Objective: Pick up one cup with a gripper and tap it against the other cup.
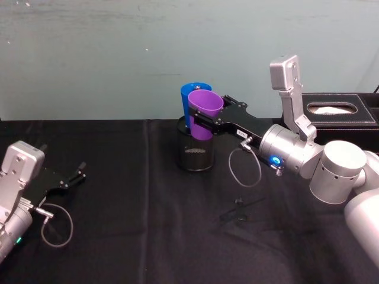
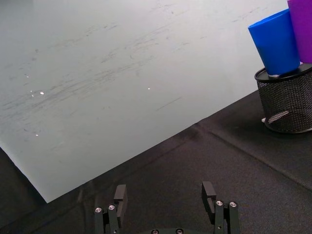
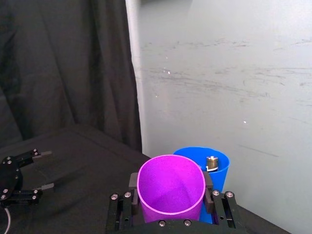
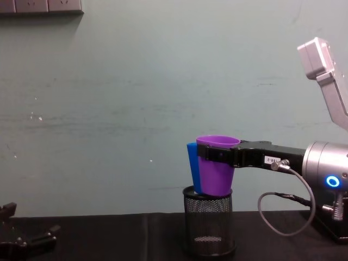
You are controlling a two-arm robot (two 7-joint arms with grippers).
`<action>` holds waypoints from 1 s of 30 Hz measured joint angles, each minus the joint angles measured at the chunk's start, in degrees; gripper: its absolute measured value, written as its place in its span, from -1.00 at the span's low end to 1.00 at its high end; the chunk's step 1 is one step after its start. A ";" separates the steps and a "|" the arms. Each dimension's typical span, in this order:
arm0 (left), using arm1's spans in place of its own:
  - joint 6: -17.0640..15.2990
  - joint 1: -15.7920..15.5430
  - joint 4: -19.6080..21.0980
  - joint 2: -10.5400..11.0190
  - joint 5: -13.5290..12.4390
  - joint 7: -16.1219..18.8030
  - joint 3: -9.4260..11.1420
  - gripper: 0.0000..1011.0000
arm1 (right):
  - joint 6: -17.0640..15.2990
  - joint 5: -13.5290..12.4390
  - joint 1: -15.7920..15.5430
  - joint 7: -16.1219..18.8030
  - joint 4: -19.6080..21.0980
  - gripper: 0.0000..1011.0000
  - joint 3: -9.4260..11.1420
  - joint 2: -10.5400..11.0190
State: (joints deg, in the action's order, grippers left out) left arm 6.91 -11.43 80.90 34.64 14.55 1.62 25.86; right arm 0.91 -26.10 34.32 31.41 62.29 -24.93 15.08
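Right pincer clamps the probably light, slick purple cup just under its rim, beside the blue cup near the rear edge of the bench. Left pincer rests released at the left edge.

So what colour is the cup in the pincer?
The cup is purple, clearest in right wrist view.

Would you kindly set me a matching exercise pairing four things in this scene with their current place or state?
Things:
1. purple cup
2. blue cup
3. black mesh holder
4. left gripper

States:
A. open, low on the robot's left, holding nothing
B. stands on the black tablecloth
C. clamped in the right gripper
D. ungripped, base in the holder's mouth

Pairs: 1-C, 2-D, 3-B, 4-A
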 joint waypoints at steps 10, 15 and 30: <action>0.00 0.00 0.00 0.00 0.00 0.00 0.00 0.98 | 0.00 0.00 0.00 0.00 0.00 0.45 0.00 0.00; 0.00 0.00 0.00 0.00 0.00 0.00 0.00 0.98 | 0.00 0.00 0.00 0.00 0.00 0.45 0.00 0.00; 0.00 0.00 0.00 0.00 0.00 0.00 0.00 0.98 | 0.00 0.00 0.00 0.00 0.00 0.45 0.00 0.00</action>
State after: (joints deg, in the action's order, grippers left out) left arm 6.91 -11.43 80.90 34.65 14.55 1.62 25.86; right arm 0.92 -26.10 34.32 31.41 62.29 -24.93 15.08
